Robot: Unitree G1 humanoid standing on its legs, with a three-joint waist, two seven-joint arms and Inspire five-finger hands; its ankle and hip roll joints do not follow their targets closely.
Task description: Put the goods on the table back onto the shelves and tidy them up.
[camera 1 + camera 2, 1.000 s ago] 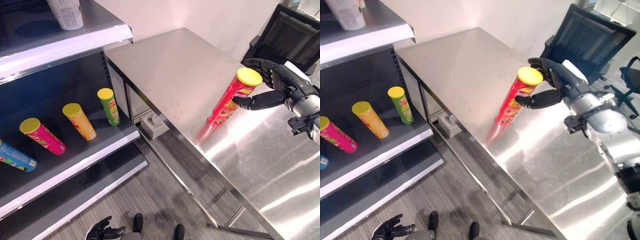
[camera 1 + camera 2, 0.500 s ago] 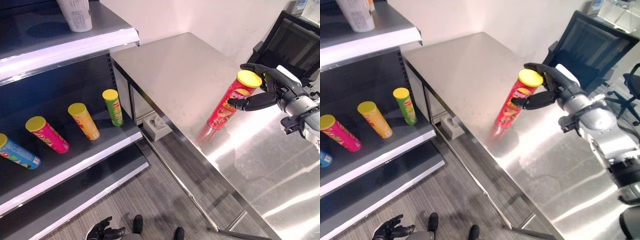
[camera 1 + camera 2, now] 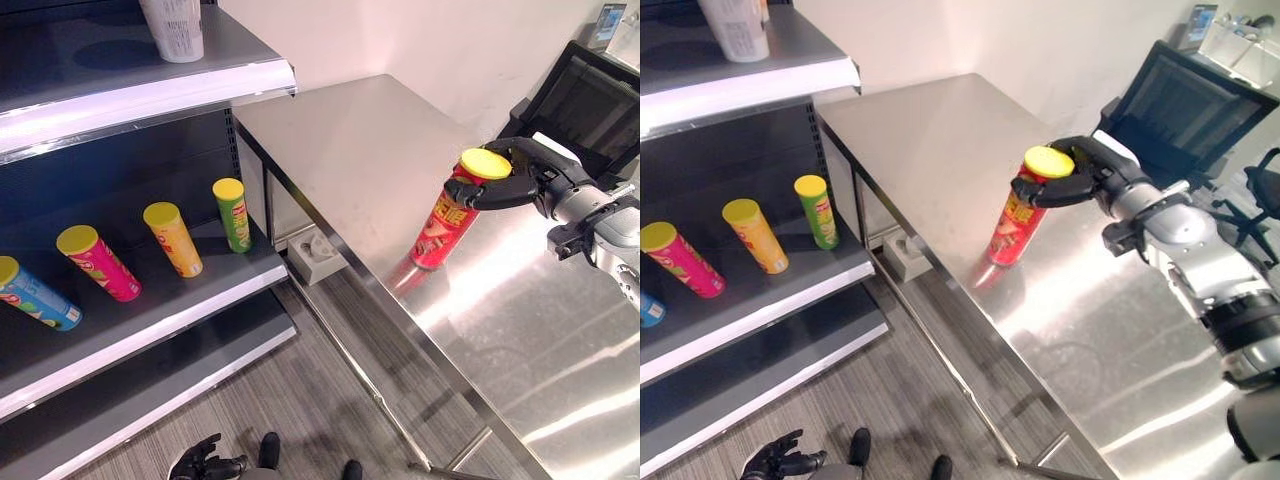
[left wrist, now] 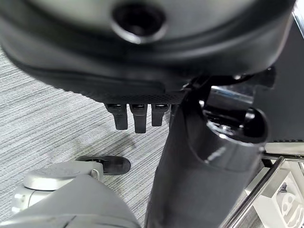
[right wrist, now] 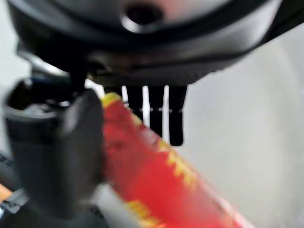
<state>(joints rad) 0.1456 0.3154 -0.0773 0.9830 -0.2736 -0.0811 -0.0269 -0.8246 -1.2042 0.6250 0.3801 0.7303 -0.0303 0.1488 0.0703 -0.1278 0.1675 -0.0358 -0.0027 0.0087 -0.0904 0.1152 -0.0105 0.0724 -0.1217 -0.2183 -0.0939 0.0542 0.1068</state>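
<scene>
While a second ago the right hand (image 3: 530,175) only had its thumb against the side of the red can (image 3: 447,212) with fingers spread behind the lid, now thumb and fingers are curled round the can just under its yellow lid, gripping it; the whole view has also shifted a bit, so the camera moved. Red can stands tilted at centre right of the frame on the steel table (image 3: 370,140), base near the table's front edge, top leaning toward the hand. One red can on the table. Four cans stand on the middle shelf (image 3: 190,300) at left of frame: green can (image 3: 233,214), orange can (image 3: 173,238), pink can (image 3: 97,262), blue can (image 3: 37,302) cut off by the left edge, spaced apart in a row, all with yellow lids. One white cup (image 3: 175,17) on the top shelf (image 3: 150,85), upper left. Black office chair (image 3: 1175,115) behind the table at upper right, just beyond the right arm. White power box (image 3: 314,251) on the floor under the table corner. Left hand (image 3: 205,461) low at bottom centre over the grey floor, fingers relaxed and straight, holding nothing.
</scene>
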